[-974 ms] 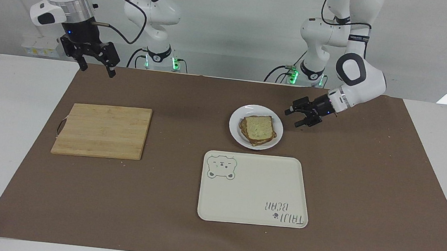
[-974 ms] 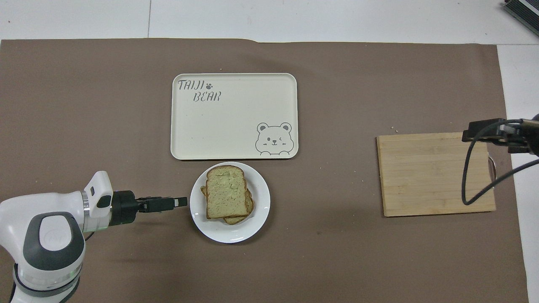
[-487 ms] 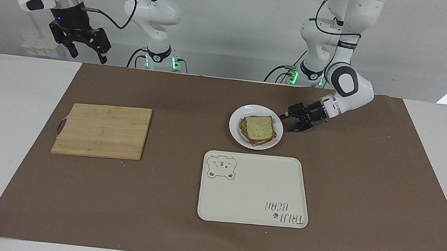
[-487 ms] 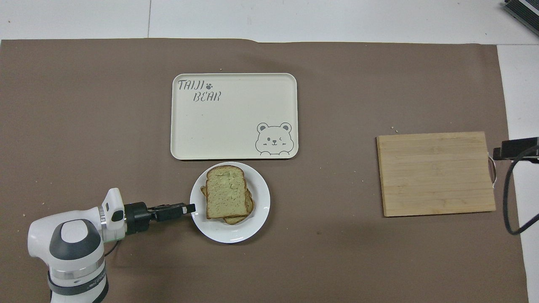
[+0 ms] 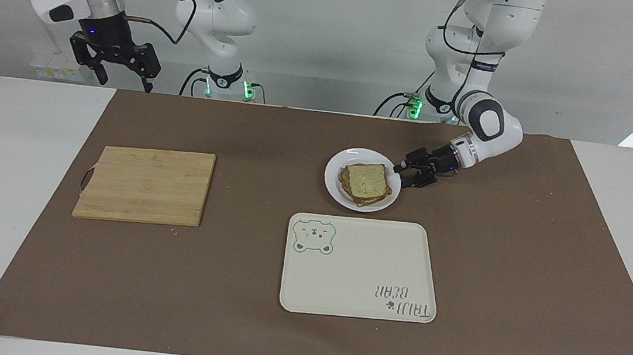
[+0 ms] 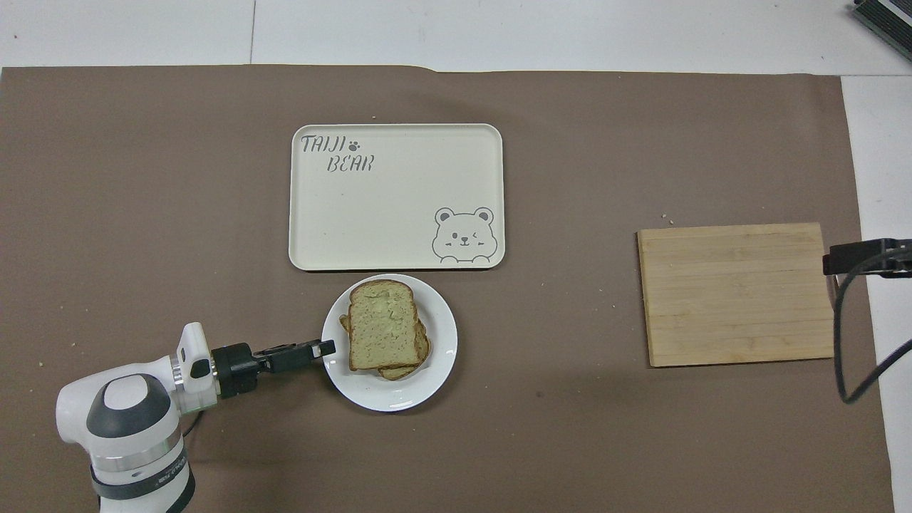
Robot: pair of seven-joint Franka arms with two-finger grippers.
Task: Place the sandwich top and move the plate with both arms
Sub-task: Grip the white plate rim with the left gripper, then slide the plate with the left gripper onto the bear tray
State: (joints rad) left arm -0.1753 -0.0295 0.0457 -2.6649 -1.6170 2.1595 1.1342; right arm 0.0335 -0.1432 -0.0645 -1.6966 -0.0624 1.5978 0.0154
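The white plate sits on the brown mat, nearer to the robots than the cream tray. The sandwich top lies on the stacked sandwich on the plate. My left gripper is low at the plate's rim on the left arm's side. It is open, one finger above the rim and one below. My right gripper is open and empty, raised over the table's edge beside the cutting board.
A cream tray with a bear drawing lies just beside the plate, farther from the robots. A wooden cutting board lies toward the right arm's end of the table.
My left gripper has lowered and slid in from beside the plate to its rim. My right gripper has risen and drawn back from over the board toward the table's edge.
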